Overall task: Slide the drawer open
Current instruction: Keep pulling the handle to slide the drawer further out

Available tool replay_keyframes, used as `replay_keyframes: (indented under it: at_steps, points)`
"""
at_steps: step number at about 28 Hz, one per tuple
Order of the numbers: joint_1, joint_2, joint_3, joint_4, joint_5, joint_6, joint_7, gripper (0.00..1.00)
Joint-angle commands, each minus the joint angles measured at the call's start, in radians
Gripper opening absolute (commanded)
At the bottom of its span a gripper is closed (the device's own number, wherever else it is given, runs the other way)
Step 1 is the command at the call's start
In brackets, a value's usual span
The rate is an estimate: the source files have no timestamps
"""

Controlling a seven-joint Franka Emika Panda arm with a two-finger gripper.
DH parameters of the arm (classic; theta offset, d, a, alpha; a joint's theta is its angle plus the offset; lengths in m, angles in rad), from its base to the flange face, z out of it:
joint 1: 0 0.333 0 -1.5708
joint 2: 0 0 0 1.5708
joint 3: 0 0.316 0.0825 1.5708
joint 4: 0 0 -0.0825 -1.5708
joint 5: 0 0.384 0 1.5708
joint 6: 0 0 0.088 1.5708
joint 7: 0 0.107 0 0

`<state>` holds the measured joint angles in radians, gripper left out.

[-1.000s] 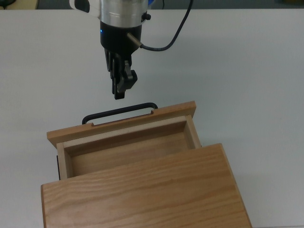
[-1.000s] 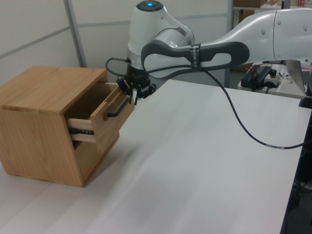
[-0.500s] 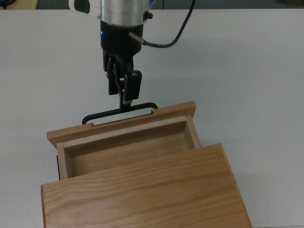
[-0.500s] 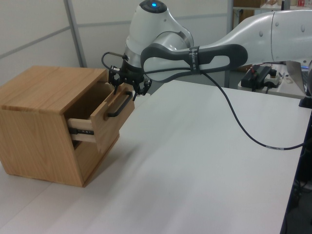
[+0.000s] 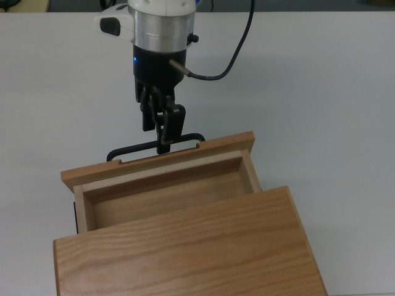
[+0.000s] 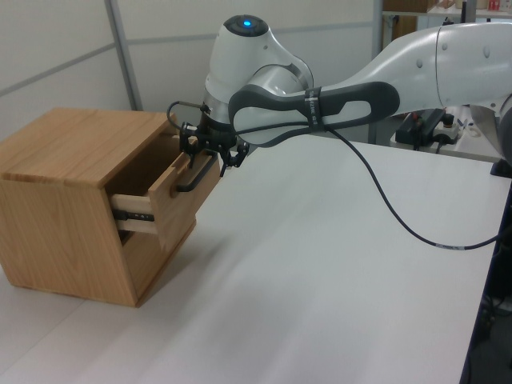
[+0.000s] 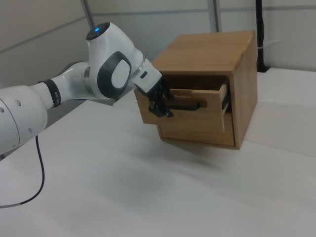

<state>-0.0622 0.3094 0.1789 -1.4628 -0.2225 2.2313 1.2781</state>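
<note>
The drawer (image 5: 185, 161) of light wood sticks partly out of its cabinet (image 5: 185, 250), its inside bare. A thin black handle (image 5: 131, 148) runs along its front panel. My gripper (image 5: 164, 143) stands open at the handle's middle, its jaws straddling the bar, one behind and one in front. In the left view the gripper (image 6: 210, 160) is at the handle (image 6: 192, 182) on the drawer (image 6: 180, 204). The right view shows the gripper (image 7: 163, 109) at the left end of the handle (image 7: 190, 106) on the drawer (image 7: 187, 121).
The wooden cabinet (image 6: 72, 144) stands on a white table (image 6: 320, 264). A black cable (image 5: 228, 49) hangs from my wrist and trails across the table. A grey partition wall (image 6: 64, 56) rises behind the cabinet.
My gripper has opened and moved from a short way off the drawer front onto the handle. The drawer has not moved.
</note>
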Motion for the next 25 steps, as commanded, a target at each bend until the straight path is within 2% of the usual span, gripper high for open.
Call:
replay_keyframes:
  at_steps: [1, 3, 4, 5, 8, 9, 17, 25]
  points:
    - [0.005, -0.016, -0.007, -0.037, -0.014, 0.016, -0.020, 0.41]
    - [0.005, -0.016, -0.007, -0.042, -0.014, 0.016, -0.020, 0.34]
    - [0.005, -0.016, -0.007, -0.045, -0.015, 0.016, -0.023, 0.21]
    - [0.005, -0.016, -0.007, -0.045, -0.015, 0.016, -0.028, 0.16]
    - [0.005, -0.016, -0.007, -0.045, -0.015, 0.016, -0.031, 0.02]
    - [0.005, -0.016, -0.007, -0.045, -0.015, 0.014, -0.031, 0.00]
    - [0.001, -0.042, -0.007, -0.047, -0.023, -0.048, -0.037, 0.00]
    - [-0.002, -0.105, -0.015, -0.045, -0.008, -0.280, -0.094, 0.00]
